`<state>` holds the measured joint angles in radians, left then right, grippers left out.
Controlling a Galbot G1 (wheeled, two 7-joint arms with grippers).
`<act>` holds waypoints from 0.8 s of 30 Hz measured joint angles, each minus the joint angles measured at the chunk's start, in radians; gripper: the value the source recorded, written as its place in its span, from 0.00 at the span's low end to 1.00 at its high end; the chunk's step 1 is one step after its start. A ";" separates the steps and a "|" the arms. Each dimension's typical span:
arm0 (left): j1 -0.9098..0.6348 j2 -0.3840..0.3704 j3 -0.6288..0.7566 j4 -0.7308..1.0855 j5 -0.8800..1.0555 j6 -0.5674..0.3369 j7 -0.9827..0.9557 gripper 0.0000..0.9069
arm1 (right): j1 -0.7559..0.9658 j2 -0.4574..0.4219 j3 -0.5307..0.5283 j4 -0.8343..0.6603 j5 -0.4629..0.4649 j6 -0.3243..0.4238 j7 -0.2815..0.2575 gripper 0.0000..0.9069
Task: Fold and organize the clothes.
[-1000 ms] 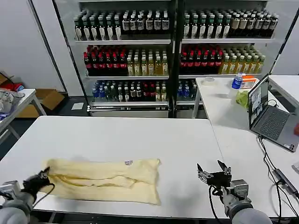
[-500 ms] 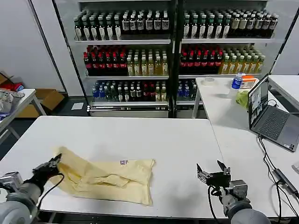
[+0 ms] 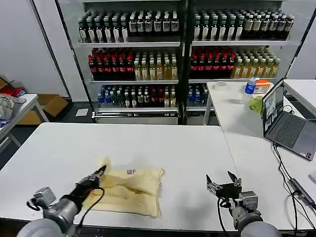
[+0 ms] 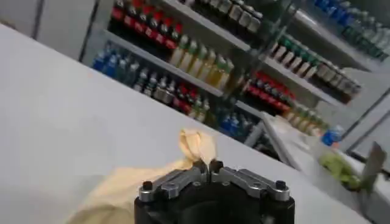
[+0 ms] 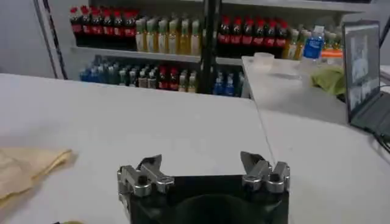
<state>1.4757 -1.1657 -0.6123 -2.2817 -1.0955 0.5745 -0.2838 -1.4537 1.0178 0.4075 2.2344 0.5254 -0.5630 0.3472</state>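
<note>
— Where is the pale yellow T-shirt (image 3: pixel 129 190) lying?
— On the white counter (image 3: pixel 148 148), near its front edge (partly folded over itself). The left end effector (image 3: pixel 97 174) is pinching its raised left edge, fingers closed on the fabric.
— And the right end effector (image 3: pixel 220 182)?
— Hovering well right of it, fingers spread wide, gripping nothing.

No words or numbers can be read anywhere. The T-shirt (image 3: pixel 129 186), low and a bit left of the middle in the head view, has a small neck label (image 3: pixel 131 172) with a purplish mark, but it is too tiny to read. The bottles (image 3: pixel 133 66) on the shelves at the top have labels too small to read.
</note>
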 measured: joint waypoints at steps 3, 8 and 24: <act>-0.017 -0.026 0.045 0.009 0.010 0.000 -0.005 0.01 | 0.004 -0.001 -0.003 -0.004 0.000 0.000 -0.001 1.00; -0.036 -0.064 0.120 0.032 0.054 0.001 -0.018 0.01 | 0.013 -0.002 -0.013 -0.012 0.000 0.000 -0.002 1.00; -0.095 -0.151 0.268 0.103 0.196 0.001 -0.036 1.00 | 0.039 -0.011 -0.042 -0.024 0.003 0.002 -0.006 1.00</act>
<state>1.3804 -1.3165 -0.3445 -2.1783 -0.8991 0.5758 -0.3198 -1.4151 1.0069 0.3652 2.2100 0.5281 -0.5606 0.3410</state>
